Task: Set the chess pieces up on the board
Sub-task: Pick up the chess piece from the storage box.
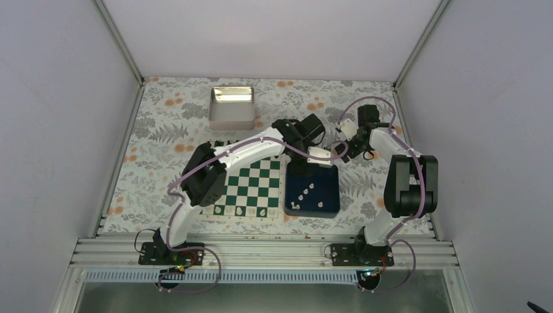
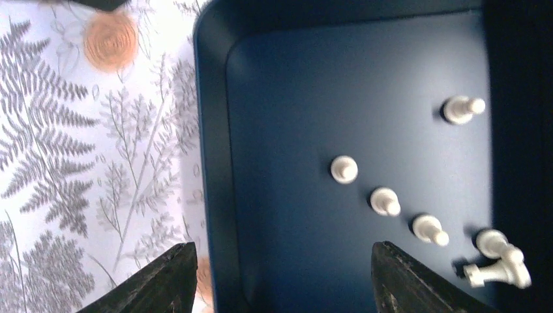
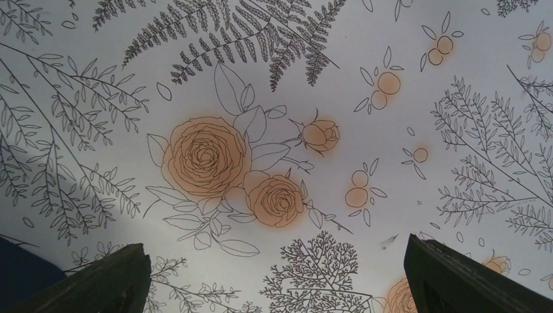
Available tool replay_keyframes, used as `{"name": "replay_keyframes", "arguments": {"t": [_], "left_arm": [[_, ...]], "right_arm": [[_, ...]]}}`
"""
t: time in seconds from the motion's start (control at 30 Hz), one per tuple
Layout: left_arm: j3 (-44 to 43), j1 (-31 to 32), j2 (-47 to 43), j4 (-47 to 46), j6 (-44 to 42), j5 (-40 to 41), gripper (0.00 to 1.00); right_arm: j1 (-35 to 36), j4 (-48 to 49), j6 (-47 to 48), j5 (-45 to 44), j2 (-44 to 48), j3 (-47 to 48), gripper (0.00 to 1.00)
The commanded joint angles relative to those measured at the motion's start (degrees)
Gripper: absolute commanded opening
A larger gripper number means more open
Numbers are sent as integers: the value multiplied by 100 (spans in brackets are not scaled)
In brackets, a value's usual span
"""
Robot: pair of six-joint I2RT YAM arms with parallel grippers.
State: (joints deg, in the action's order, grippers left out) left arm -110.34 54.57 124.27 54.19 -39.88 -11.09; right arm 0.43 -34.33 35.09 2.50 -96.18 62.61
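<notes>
Floral-cloth surface (image 1: 163, 130) | blue tray (image 2: 215, 130): white chess pieces (image 2: 385, 201) inside; chessboard (image 1: 251, 189) left of tray | left pincer (image 2: 283, 267) parted, empty, straddling tray wall | right pincer (image 3: 274, 274) wide, empty | risk: descent clips wall, scatters pieces.

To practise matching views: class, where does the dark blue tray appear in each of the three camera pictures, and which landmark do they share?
Top external: dark blue tray at centre, right of the board.
Left wrist: fills centre and right.
Right wrist: dark sliver at bottom left, probably its corner.
Shared landmark: floral tablecloth.
</notes>
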Motion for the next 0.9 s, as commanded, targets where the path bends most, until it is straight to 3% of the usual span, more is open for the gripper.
{"name": "replay_keyframes", "arguments": {"t": [0.0, 0.17, 0.87], "left_arm": [[-800, 111, 462, 387, -89, -405, 66], [-1166, 252, 804, 662, -203, -609, 65], [-844, 416, 1132, 408, -215, -344, 61]], "right_arm": [[54, 73, 41, 60, 37, 2, 100], [56, 62, 50, 81, 38, 14, 100], [52, 55, 25, 101, 258, 30, 100]]}}
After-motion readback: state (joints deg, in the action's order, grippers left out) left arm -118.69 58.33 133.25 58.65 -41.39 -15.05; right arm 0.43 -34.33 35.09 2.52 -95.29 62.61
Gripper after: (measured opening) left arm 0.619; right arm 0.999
